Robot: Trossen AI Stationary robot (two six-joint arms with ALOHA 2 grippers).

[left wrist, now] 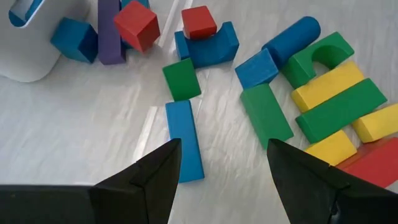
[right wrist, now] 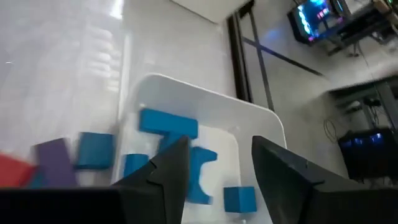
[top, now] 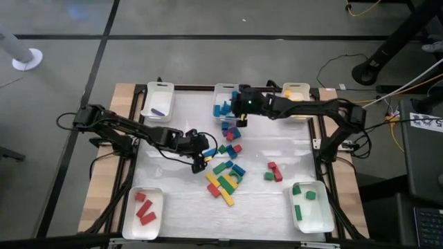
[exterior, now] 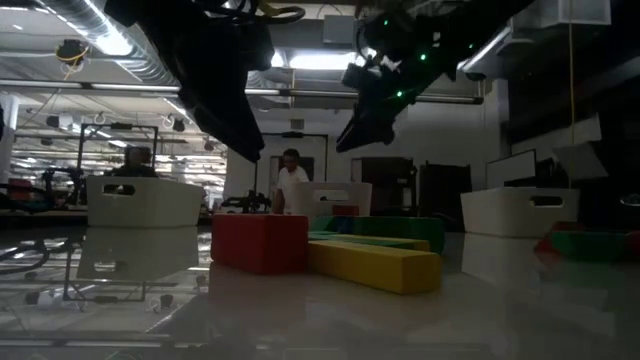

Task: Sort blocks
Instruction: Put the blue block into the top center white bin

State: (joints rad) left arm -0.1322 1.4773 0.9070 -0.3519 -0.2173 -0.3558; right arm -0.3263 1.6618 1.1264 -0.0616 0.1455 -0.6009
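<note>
Left gripper [left wrist: 221, 171], jaws open, is holding still above flat blue bar block [left wrist: 185, 140]; should straddle it squarely. Right gripper [right wrist: 219, 163], jaws parted and empty, is hovering over white plastic tray [right wrist: 249, 118] of blue blocks.

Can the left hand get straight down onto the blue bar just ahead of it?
Probably yes, once it shifts a little to its left. The left hand is open above the blue bar, which lies flat with bare table along both long sides; only a green cube sits off its far end.

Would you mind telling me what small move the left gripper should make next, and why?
Probably shift a little to its left: the left gripper is open and hovers above the table with a blue bar lying flat under its left finger, so shifting would put the bar between its fingers.
</note>
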